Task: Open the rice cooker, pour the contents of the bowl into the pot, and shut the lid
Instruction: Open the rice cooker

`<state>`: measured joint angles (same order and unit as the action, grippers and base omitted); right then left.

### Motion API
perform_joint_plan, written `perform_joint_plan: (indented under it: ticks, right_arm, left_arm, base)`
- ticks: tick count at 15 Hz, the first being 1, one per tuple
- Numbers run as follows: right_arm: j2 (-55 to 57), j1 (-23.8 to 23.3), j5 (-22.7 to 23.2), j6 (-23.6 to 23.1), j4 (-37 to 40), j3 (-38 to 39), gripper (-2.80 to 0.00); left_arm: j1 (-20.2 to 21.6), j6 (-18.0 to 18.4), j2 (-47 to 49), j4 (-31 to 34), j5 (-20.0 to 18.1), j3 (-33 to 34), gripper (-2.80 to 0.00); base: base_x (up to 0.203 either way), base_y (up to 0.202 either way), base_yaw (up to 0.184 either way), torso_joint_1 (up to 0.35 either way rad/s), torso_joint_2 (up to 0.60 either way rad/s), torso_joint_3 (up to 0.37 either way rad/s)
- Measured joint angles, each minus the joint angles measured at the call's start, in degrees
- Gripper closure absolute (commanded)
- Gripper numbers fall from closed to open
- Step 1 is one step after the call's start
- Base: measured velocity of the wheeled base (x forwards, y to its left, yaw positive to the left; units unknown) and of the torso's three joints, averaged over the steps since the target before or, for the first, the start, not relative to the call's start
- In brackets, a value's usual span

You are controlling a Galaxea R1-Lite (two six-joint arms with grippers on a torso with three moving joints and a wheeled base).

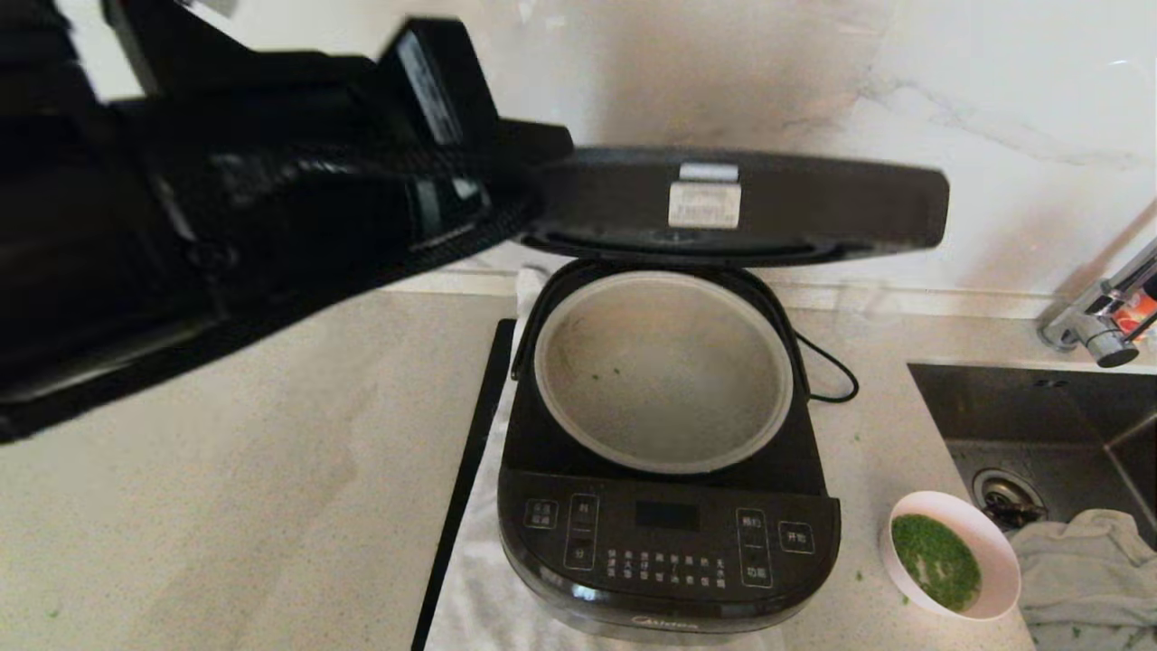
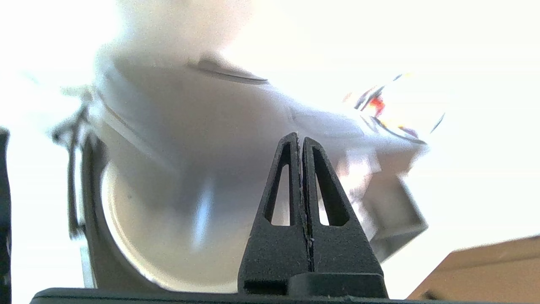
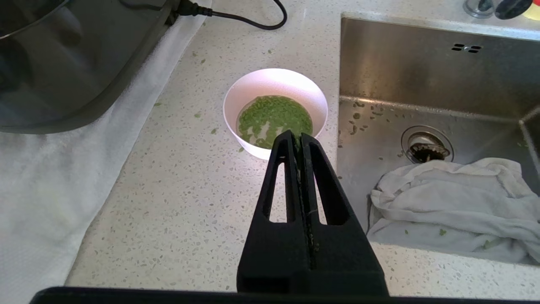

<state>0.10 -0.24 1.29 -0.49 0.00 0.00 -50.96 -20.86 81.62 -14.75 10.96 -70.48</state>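
The black rice cooker [image 1: 669, 533] stands open on the counter. Its lid [image 1: 741, 203] is raised, front edge toward me. The beige-grey pot [image 1: 664, 380] sits inside, bare except for a few green specks. My left arm [image 1: 271, 208] reaches in from the upper left to the lid's left edge. The left gripper [image 2: 299, 137] is shut and empty, close to the blurred lid [image 2: 190, 147]. The white bowl [image 1: 994, 551] holds chopped green bits [image 1: 935, 561] in liquid, right of the cooker. My right gripper [image 3: 300, 136] hovers shut and empty just short of the bowl [image 3: 274, 80].
A steel sink [image 1: 1039, 407] with a grey cloth [image 1: 1085, 570] lies right of the bowl, a faucet [image 1: 1103, 316] behind it. A white towel [image 1: 470, 588] lies under the cooker. Its power cord [image 1: 832, 371] loops at the back right. The wall is close behind.
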Motion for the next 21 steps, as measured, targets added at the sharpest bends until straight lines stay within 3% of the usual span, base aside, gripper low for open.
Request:
perform_joint_plan:
  ticks: [6,8,13,16,21]
  right_arm:
    - [0.0,0.0,0.0,0.0,0.0,0.0,0.00]
    - [0.0,0.0,0.0,0.0,0.0,0.0,0.00]
    - [0.0,0.0,0.0,0.0,0.0,0.0,0.00]
    - [0.0,0.0,0.0,0.0,0.0,0.0,0.00]
    - [0.0,0.0,0.0,0.0,0.0,0.0,0.00]
  left_arm:
    - [0.1,0.6,-13.5,8.7,-0.4,-4.1,0.00]
    - [0.0,0.1,-18.9,15.0,-1.6,-3.0,0.00]
    - [-0.1,-1.9,-28.7,31.4,-15.9,13.3,0.00]
    - [-0.1,-1.9,-28.7,28.7,-18.0,22.4,0.00]
    - [-0.1,-2.0,-17.9,12.6,-18.2,25.2,0.00]
  base:
    - [0.000,0.000,0.000,0.000,0.00,0.000]
    - [0.000,0.000,0.000,0.000,0.00,0.000]
    - [0.000,0.000,0.000,0.000,0.00,0.000]
    - [0.000,0.000,0.000,0.000,0.00,0.000]
    - [0.000,0.000,0.000,0.000,0.00,0.000]
